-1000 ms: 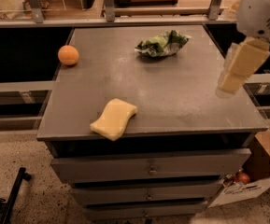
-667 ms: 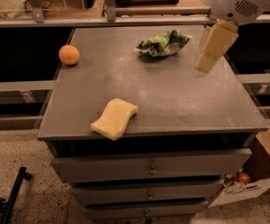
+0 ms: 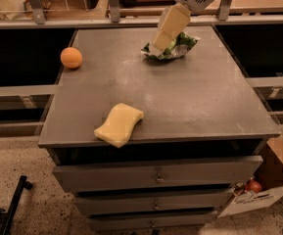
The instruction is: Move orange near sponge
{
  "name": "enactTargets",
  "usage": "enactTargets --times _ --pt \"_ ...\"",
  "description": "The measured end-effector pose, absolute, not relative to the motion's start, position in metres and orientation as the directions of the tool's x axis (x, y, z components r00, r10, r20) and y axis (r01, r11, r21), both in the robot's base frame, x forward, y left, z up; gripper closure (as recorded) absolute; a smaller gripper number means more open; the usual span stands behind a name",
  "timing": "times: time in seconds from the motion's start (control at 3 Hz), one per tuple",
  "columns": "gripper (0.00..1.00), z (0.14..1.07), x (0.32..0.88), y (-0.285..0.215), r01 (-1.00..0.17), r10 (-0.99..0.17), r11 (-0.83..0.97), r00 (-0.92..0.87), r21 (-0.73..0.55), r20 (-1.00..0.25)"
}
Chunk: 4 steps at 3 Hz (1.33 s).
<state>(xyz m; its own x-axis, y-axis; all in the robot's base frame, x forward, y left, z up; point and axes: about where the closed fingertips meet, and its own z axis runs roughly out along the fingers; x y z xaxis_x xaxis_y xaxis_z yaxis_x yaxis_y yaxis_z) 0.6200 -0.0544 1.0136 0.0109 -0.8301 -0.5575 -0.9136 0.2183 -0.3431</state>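
Note:
The orange (image 3: 71, 58) sits at the far left of the grey table top, close to its left edge. The pale yellow sponge (image 3: 119, 124) lies near the front edge, left of centre, with one corner over the edge. My gripper (image 3: 161, 44) hangs at the back of the table, right of centre, in front of a green-and-white foil bag (image 3: 180, 47). It is well to the right of the orange and far behind the sponge.
The table (image 3: 204, 102) is a drawer cabinet with several drawers (image 3: 155, 175) below. A cardboard box (image 3: 266, 190) stands on the floor at the lower right. A rail with shelves (image 3: 82, 21) runs behind the table.
My gripper has swung from the right side of the table leftward and toward the back, ending in front of the foil bag. The orange and sponge have not moved.

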Motion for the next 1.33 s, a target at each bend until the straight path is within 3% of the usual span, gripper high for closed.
enactTargets --times 0.67,1.33 --pt "0.00 1.013 0.625 -0.043 -0.917 -0.812 0.204 0.037 -0.343 -0.583" --pt "0.00 0.977 0.698 0.058 -0.910 -0.710 0.181 0.141 -0.372 -0.690"
